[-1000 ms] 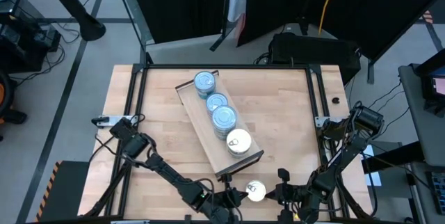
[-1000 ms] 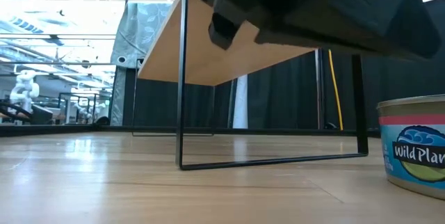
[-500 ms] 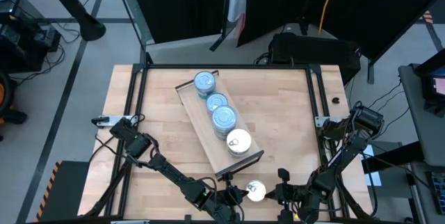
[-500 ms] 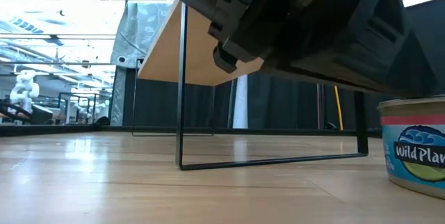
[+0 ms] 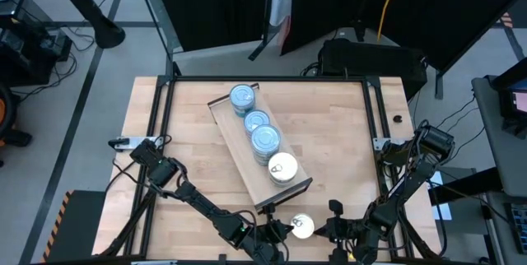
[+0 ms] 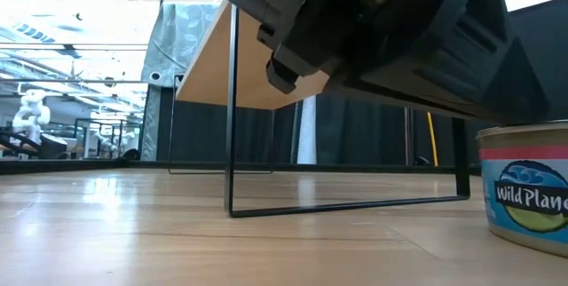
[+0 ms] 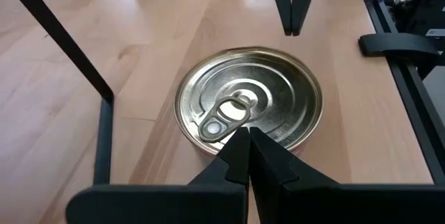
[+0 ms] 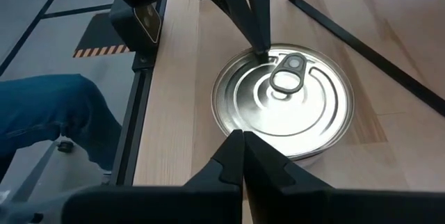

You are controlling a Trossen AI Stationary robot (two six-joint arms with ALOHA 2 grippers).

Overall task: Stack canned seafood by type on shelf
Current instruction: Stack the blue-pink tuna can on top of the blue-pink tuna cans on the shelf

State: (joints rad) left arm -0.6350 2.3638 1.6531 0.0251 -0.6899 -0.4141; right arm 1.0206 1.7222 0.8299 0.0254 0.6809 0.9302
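Note:
A silvery pull-tab tin (image 5: 302,225) stands on the table near its front edge, flat on its bottom; the low view shows its labelled side (image 6: 528,193). My left gripper (image 7: 243,135) is shut, with its tips on the tin's top. My right gripper (image 8: 236,137) is shut on the tin's other side, and a small gap to the rim shows in the left wrist view. The shelf (image 5: 247,166) lies slantwise mid-table on thin black wire legs. It carries three blue-topped tins (image 5: 257,121) and one silvery tin (image 5: 282,166). My left gripper rests its shut fingertips (image 8: 263,51) on the tin's top (image 7: 233,123), just inside the rim beside the pull-tab. The fingers slant down from the table's left. The tin sits upright, flat on the table.
The shelf's near end and its wire leg (image 6: 232,144) stand just behind the loose tin. The black frame rail (image 7: 396,43) runs along the table's right side. A person's leg in blue jeans (image 8: 42,113) shows beyond the table's edge.
My left gripper has sunk a little onto the tin, still shut. In the low view the dark arm has come lower, and the tin has shifted slightly, showing more of its label.

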